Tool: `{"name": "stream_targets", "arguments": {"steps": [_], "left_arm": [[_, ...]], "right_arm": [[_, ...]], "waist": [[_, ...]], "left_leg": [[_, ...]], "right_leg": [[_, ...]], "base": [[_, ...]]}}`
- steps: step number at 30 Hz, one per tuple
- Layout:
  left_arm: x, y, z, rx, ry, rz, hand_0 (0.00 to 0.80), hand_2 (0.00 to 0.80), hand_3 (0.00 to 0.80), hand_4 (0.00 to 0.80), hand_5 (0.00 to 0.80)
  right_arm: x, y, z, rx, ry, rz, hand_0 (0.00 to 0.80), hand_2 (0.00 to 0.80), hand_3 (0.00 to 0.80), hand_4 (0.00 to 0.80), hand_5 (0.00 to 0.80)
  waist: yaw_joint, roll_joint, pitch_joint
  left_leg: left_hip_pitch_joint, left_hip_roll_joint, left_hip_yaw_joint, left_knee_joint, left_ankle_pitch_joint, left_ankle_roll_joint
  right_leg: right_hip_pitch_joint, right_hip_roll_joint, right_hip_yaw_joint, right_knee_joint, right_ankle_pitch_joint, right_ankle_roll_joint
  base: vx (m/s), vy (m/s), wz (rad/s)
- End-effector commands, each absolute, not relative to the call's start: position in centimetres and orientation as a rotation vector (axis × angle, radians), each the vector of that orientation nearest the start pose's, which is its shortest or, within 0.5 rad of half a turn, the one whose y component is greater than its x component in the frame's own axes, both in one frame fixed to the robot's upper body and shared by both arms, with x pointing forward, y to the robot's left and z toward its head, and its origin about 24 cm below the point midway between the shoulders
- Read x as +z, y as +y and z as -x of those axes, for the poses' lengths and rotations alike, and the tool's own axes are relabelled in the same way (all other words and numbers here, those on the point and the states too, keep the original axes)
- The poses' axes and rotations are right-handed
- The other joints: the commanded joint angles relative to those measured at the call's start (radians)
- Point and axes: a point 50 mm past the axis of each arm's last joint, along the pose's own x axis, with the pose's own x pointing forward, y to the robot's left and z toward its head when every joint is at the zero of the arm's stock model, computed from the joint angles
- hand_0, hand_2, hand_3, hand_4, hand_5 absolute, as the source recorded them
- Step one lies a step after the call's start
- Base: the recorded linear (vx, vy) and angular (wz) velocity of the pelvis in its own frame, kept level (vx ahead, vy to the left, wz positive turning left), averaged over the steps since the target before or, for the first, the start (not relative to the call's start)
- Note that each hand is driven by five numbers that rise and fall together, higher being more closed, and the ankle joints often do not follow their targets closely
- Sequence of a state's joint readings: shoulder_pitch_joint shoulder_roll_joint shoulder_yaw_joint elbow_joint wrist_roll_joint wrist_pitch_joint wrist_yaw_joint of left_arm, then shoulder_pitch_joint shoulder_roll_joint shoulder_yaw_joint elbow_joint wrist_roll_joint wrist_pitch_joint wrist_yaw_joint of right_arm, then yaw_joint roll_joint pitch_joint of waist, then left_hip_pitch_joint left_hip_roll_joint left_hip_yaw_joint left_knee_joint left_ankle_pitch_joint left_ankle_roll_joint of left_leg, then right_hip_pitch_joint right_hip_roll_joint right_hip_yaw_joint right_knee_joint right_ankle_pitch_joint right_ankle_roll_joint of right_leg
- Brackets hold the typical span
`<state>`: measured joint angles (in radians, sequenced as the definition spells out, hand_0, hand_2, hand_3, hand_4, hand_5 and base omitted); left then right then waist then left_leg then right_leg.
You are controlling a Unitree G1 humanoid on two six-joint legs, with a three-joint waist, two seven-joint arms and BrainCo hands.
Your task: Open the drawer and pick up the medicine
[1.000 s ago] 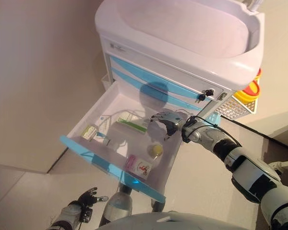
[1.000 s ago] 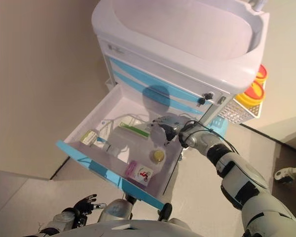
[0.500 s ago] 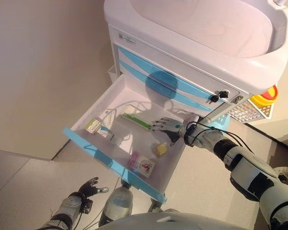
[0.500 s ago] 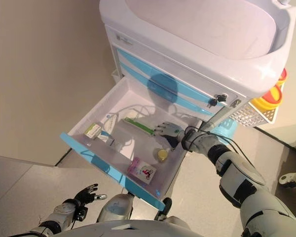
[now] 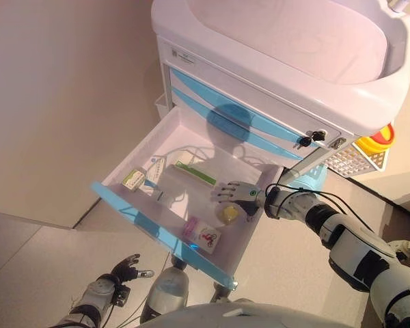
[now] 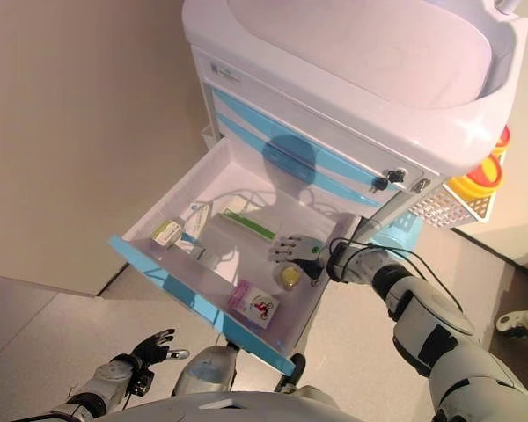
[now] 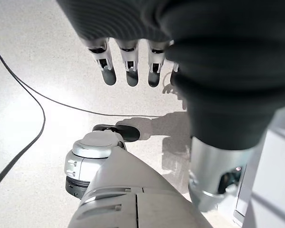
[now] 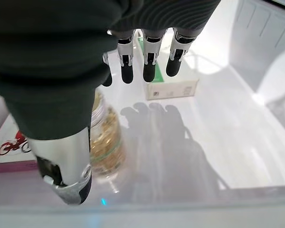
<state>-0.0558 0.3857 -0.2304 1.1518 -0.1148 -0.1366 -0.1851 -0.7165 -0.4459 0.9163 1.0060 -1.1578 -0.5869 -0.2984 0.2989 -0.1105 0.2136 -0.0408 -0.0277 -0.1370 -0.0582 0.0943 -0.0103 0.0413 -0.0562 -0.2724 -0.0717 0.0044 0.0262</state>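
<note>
The cart's lowest drawer (image 5: 147, 226) stands pulled open, white with a blue front. Inside lie a small bottle (image 5: 228, 214) with a yellow cap, a pink box (image 5: 203, 234) by the front, a long green-and-white box (image 5: 195, 173) and a small box (image 5: 132, 179) at the left end. My right hand (image 5: 236, 196) is inside the drawer, open with straight fingers, just above and behind the bottle. In the right wrist view the bottle (image 8: 104, 137) sits under the thumb side, and the fingers (image 8: 149, 61) hold nothing. My left hand (image 5: 123, 268) hangs low near the floor, open and empty.
The white cart (image 5: 273, 75) has two closed blue-striped drawers above the open one and a keyed lock (image 5: 313, 137). A wire basket (image 5: 348, 160) with yellow containers (image 5: 376, 140) hangs on its right side. A wall runs along the left. A cable (image 7: 33, 95) lies on the floor.
My right hand has moved down and toward the drawer's front, closer to the yellow-capped bottle. The camera shifted early on. The left hand stays low.
</note>
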Motion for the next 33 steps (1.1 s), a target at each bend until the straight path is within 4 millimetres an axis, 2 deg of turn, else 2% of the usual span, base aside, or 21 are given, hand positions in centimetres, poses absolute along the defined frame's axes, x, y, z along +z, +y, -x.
{"name": "stream_targets", "arguments": {"steps": [1,11,20,21,22,23,33], "left_arm": [[-13.4,26.4,-13.2,-0.161,1.004,-0.328,0.000,0.000,0.000,0.000,0.000],[-13.5,26.0,-13.4,-0.153,1.002,-0.314,0.000,0.000,0.000,0.000,0.000],[-13.6,26.2,-13.1,-0.138,1.016,-0.315,0.000,0.000,0.000,0.000,0.000],[-13.7,26.2,-13.1,-0.134,1.016,-0.314,0.000,0.000,0.000,0.000,0.000],[-13.7,26.2,-13.0,-0.133,1.016,-0.313,0.000,0.000,0.000,0.000,0.000],[-13.7,26.2,-13.1,-0.133,1.015,-0.314,0.000,0.000,0.000,0.000,0.000],[-13.7,25.9,-13.2,-0.143,1.015,-0.313,0.000,0.000,0.000,0.000,0.000]], "right_arm": [[-0.9,-12.4,-30.1,1.097,-0.491,1.730,0.000,0.000,0.000,0.000,0.000],[-1.1,-11.1,-29.6,1.090,-0.505,1.706,0.000,0.000,0.000,0.000,0.000],[-1.2,-10.9,-29.8,1.068,-0.447,1.707,0.000,0.000,0.000,0.000,0.000],[-1.3,-10.9,-29.8,1.072,-0.426,1.716,0.198,0.198,0.198,0.198,0.198],[-1.4,-11.0,-29.8,1.071,-0.410,1.720,0.461,0.461,0.461,0.461,0.461],[-1.5,-11.1,-29.8,1.070,-0.391,1.726,0.800,0.800,0.800,0.800,0.800],[-2.5,-11.5,-29.6,1.084,-0.300,1.746,0.800,0.800,0.800,0.800,0.800]], "waist": [[-0.006,0.009,-0.028],[-0.014,0.011,-0.026],[-0.018,0.002,-0.026],[-0.019,0.001,-0.026],[-0.019,0.001,-0.025],[-0.019,0.001,-0.025],[-0.019,0.001,-0.021]], "left_leg": [[-0.020,-0.039,0.016,0.009,-0.107,0.030],[-0.019,-0.040,0.013,0.015,-0.111,0.031],[-0.018,-0.039,0.011,0.016,-0.114,0.032],[-0.017,-0.039,0.012,0.016,-0.115,0.032],[-0.016,-0.039,0.012,0.015,-0.115,0.032],[-0.016,-0.038,0.012,0.015,-0.115,0.032],[-0.014,-0.037,0.011,0.013,-0.113,0.032]], "right_leg": [[-0.057,-0.058,0.051,0.086,-0.010,0.079],[-0.059,-0.060,0.053,0.093,-0.013,0.077],[-0.060,-0.059,0.053,0.097,-0.014,0.077],[-0.060,-0.059,0.053,0.097,-0.014,0.077],[-0.059,-0.059,0.053,0.096,-0.014,0.077],[-0.059,-0.060,0.053,0.096,-0.014,0.077],[-0.059,-0.058,0.053,0.097,-0.013,0.077]], "base": [[0.000,0.000,0.00],[0.000,0.000,0.00],[0.000,0.000,0.00],[0.000,0.000,0.00],[0.000,0.000,0.00],[0.000,0.000,0.00],[0.000,0.000,0.00]]}}
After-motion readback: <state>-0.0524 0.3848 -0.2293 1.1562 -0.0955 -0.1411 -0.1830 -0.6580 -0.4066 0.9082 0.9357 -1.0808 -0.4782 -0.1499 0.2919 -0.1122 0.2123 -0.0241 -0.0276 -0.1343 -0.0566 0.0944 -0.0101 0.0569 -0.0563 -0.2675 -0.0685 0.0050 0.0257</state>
